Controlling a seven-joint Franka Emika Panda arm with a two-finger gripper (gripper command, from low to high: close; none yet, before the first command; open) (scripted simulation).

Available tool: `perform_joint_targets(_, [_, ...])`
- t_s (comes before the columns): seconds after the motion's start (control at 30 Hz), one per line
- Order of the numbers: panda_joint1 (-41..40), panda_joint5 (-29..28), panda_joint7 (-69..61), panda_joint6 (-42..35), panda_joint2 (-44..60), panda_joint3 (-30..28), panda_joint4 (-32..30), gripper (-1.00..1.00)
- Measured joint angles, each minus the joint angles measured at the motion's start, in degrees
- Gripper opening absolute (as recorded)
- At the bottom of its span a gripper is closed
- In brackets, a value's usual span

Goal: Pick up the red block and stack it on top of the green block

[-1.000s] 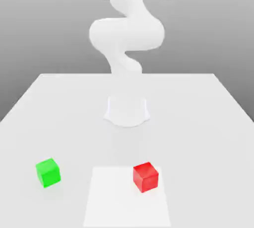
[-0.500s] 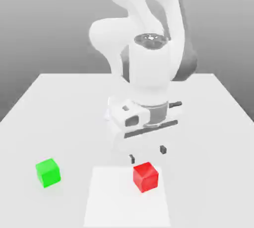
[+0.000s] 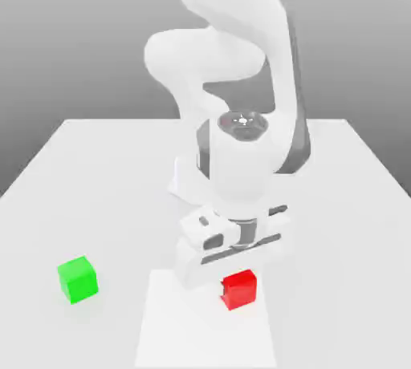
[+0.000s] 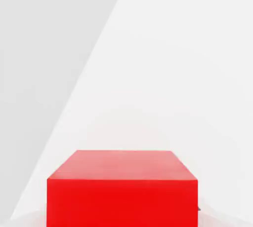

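Nearest the camera in the exterior view is the pale square patch [image 3: 205, 323] on the table [image 3: 96, 167]. The red block [image 3: 239, 289] sits on that patch, toward its far edge and a bit to the exterior view's right of the middle. The gripper [image 3: 238, 273] is down right on top of it, with the white hand body covering the block's upper rear part. You can't actually pick out the fingertips from this angle since they're tucked behind the hand, but the jaws have closed in and they're clamped on the red block. Block looks like it's sitting on the patch, not lifted.

Over on the exterior view's left, well apart from all that, is the green block [image 3: 79, 279]. It's on the bare table, just off the patch, and nothing is touching it.

Further back, the arm [image 3: 233, 54] folds down steeply from above, with the wrist's round cap facing up. Its base sits at the middle of the table behind the hand. No bins or trays anywhere, just the flat table top.

The hand view gives you something the exterior one doesn't: a close look at the red block [image 4: 122, 189] from right over it, glossy top face and one side face, with the patch's edge [image 4: 89, 73] running diagonally past it against the slightly greyer table.
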Motion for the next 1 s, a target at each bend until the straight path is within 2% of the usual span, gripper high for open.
perform_joint_targets(0.13, [-0.5, -0.7, 0.0, -6.5, -7.5, 0.0, -1.1, -1.0])
perform_joint_targets(0.2, [0.0, -1.2, -3.7, -8.1, -9.0, -2.3, -0.8, -1.0])
perform_joint_targets(0.3, [-5.9, -1.9, -11.4, -9.8, -10.0, -6.1, 0.0, -1.0])
perform_joint_targets(0.73, [-22.8, -3.5, -47.8, -15.7, -11.8, -18.0, 4.0, -1.0])
perform_joint_targets(1.0, [-22.4, 2.1, -54.7, -10.9, -6.0, -18.0, 5.0, -1.0])
